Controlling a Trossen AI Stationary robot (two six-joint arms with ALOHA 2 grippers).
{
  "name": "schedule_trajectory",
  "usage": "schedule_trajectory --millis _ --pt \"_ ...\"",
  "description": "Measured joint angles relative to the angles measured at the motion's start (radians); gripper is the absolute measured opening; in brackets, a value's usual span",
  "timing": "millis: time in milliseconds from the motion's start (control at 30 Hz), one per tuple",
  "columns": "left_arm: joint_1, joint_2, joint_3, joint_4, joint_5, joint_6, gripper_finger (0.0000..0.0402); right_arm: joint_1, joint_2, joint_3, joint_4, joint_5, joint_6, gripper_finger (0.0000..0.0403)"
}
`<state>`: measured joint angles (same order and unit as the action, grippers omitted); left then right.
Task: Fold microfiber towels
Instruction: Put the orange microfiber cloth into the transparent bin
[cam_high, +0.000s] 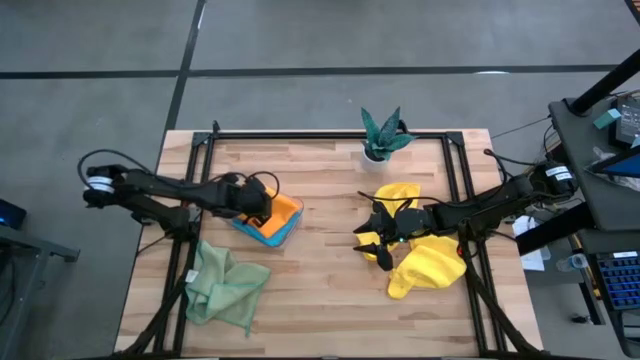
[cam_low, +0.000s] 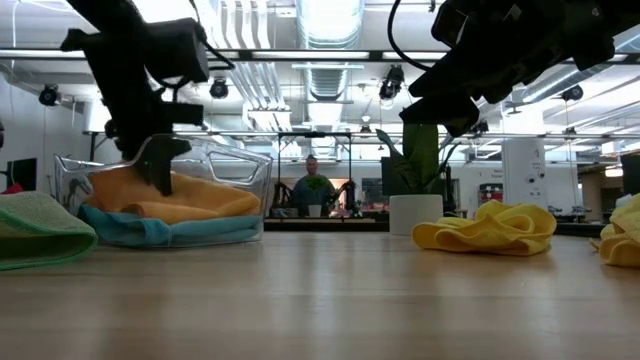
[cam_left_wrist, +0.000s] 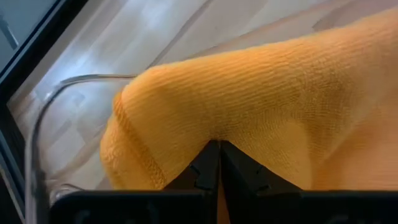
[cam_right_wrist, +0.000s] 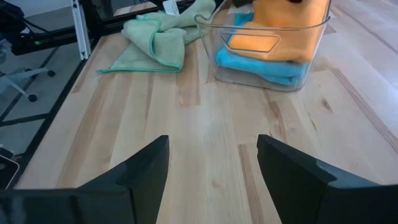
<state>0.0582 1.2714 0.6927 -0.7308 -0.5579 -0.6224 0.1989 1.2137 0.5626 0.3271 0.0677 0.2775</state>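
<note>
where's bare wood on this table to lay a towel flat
Most bare wood lies mid-table, between the clear tray and the yellow towels, running to the near edge right of the green towel. The far strip left of the plant is bare too. The right gripper crowds the yellow towels.

I can read no text, label, brand, number or sign in any view. The print on my arms' white labels is too small to read, nothing is printed on the things on the table, and the room behind shows nothing legible.
</note>
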Motion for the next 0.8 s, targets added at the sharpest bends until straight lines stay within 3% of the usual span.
schedule_trajectory --millis 367,467,800 --pt "0.001 -0.005 0.096 -0.104 0.015 0.084 0.0001 0.0 0.0 0.0 0.0 0.004 0.0 0.0233" --pt "0.001 -0.012 0.085 -0.119 0.077 0.134 0.0001 0.0 0.0 0.0 -0.001 0.005 0.0 0.0233" --pt "0.006 0.043 0.016 -0.128 0.09 0.132 0.0001 0.0 0.0 0.0 -0.003 0.011 0.0 0.0233"
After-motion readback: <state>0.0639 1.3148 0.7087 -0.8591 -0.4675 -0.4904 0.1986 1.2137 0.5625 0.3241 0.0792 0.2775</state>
